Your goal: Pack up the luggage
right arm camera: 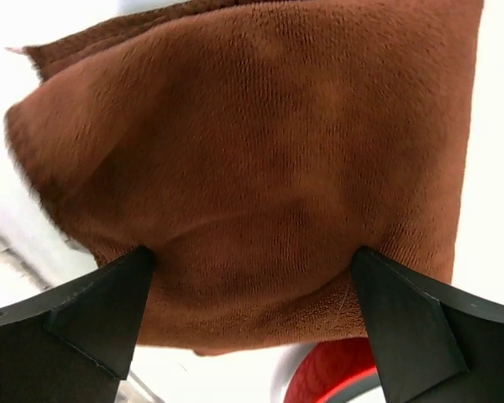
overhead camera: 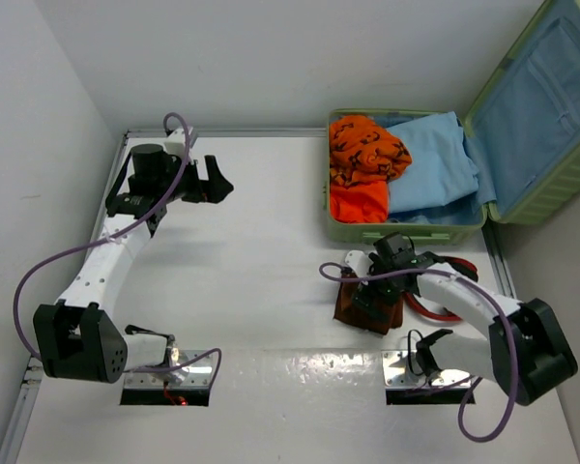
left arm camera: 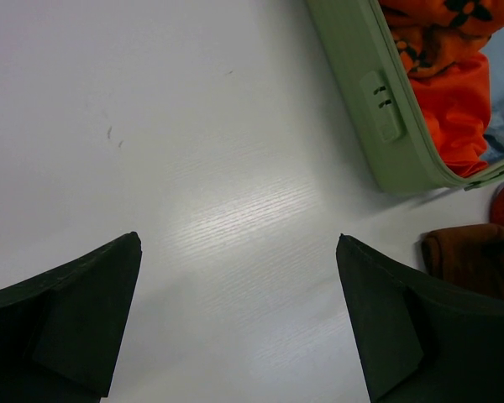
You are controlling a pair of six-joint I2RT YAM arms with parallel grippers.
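Note:
The luggage point(overhead camera: 406, 232) is a light-green hard-shell suitcase lying open at the back right, its blue-lined lid point(overhead camera: 551, 116) raised. Inside lie a patterned orange garment point(overhead camera: 365, 145), a plain orange one point(overhead camera: 358, 201) and a light blue cloth point(overhead camera: 433, 159). A folded brown towel point(overhead camera: 356, 304) lies on the table in front of it. My right gripper point(overhead camera: 377, 290) is directly over the towel point(right arm camera: 260, 151), jaws wide open, both fingertips pressing into the cloth point(right arm camera: 252, 252). My left gripper point(overhead camera: 217, 184) is open and empty above bare table point(left arm camera: 239, 239).
A red ring-shaped object point(overhead camera: 445, 307) lies just right of the towel, its edge showing in the right wrist view point(right arm camera: 336, 378). The left wrist view shows the suitcase's side wall point(left arm camera: 353, 92) with a latch point(left arm camera: 380, 105). White walls enclose the table on the left and at the back.

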